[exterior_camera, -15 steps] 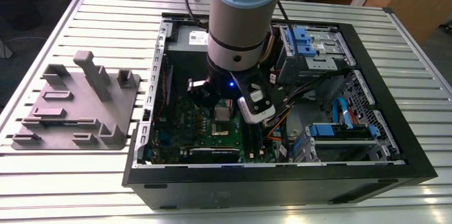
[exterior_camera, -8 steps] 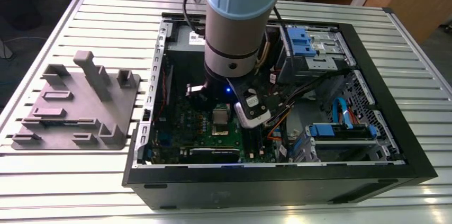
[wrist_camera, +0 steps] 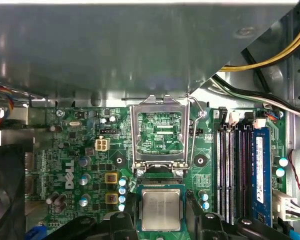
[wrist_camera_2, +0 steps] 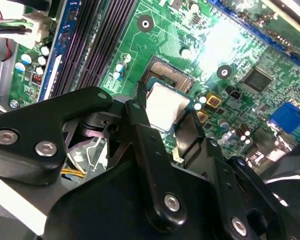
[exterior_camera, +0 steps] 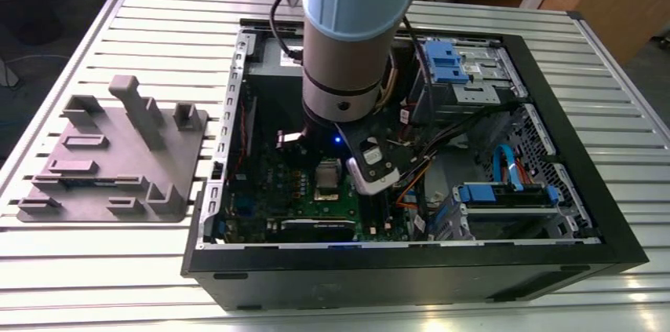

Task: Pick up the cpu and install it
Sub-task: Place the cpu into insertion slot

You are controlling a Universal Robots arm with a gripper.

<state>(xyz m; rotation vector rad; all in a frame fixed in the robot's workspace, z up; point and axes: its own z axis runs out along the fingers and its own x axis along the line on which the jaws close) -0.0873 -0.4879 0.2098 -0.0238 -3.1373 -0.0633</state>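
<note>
black linkage of the hand (wrist_camera_2: 164, 117) sits closest in the second wrist view, its two fingers (wrist_camera_2: 140, 112) drawn in narrow on opposite edges of the cpu (wrist_camera_2: 166, 102). the cpu hangs flat, metal top up, partly over the socket (wrist_camera_2: 171, 71) and apparently not yet seated in it. beyond the socket the load frame (wrist_camera: 157, 132) stands tilted open, so the way down looks free. done well, this step wants the cpu squared to the socket's edges and centred over it, kept level, and let down without pressure. the exposed contacts would likely bend under a skewed or sliding landing. memory slots (wrist_camera: 237, 170) run alongside the socket.
</note>
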